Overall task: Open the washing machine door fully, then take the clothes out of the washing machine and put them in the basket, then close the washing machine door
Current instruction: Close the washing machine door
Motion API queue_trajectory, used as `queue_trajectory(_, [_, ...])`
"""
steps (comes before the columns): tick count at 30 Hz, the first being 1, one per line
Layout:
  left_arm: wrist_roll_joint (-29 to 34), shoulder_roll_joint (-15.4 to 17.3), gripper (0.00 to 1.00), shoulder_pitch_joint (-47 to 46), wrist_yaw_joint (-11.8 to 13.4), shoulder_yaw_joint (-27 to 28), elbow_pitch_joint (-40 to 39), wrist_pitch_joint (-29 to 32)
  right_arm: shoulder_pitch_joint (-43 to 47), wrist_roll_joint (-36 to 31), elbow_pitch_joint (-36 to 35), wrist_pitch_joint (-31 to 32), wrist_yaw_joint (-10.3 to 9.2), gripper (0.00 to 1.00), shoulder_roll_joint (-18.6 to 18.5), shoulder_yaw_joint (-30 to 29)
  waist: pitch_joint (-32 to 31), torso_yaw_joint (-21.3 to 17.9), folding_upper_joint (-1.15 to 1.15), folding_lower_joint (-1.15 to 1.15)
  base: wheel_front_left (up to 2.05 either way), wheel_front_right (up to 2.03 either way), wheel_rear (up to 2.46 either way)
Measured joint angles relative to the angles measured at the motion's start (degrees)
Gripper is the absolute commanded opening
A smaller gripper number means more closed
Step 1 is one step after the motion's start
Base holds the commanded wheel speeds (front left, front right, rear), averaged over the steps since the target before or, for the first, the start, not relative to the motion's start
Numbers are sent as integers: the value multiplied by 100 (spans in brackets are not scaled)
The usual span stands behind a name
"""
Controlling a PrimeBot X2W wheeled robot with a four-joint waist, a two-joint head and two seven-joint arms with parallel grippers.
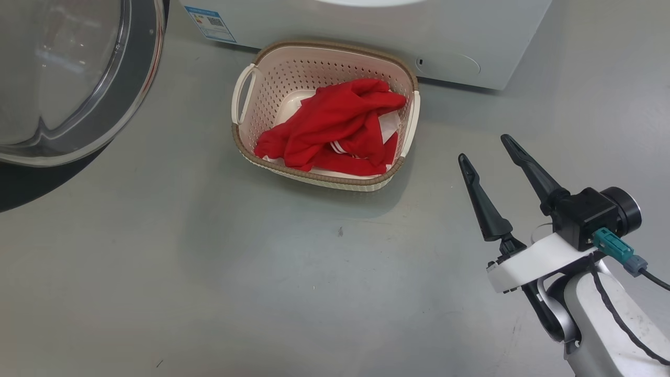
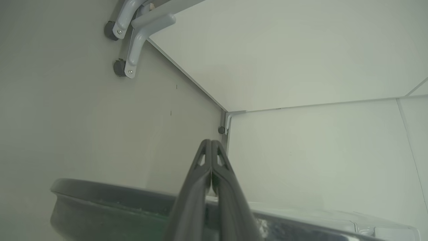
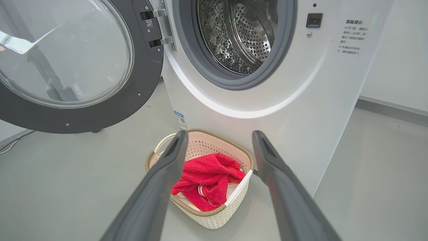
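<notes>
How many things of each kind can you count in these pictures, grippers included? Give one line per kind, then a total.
Washing machine: 1
Washing machine door: 1, swung open
Basket: 1
Heap of red clothes: 1, lying in the basket; single garments cannot be told apart
Grippers: 2, left gripper shut, right gripper open
Total: 6

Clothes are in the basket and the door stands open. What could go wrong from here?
1. The left end effector, shut, sits at the glossy rim of the washing machine door; a push could slip off.
2. The basket stands close before the washing machine, so the closing door might clip it or the heaped clothes.
</notes>
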Motion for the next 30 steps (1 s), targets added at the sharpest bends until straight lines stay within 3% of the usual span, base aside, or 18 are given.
queue_trajectory(10, [20, 107, 0, -101, 0, -34, 367, 339, -8, 0, -3, 0, -1, 100, -9, -8, -3, -1, 0, 0, 0, 0, 0])
queue_trajectory(30, [132, 307, 0, -151, -10, -617, 589, 1577, -20, 0, 21, -1, -4, 100, -25, 38, -180, 93, 0, 0, 0, 0, 0])
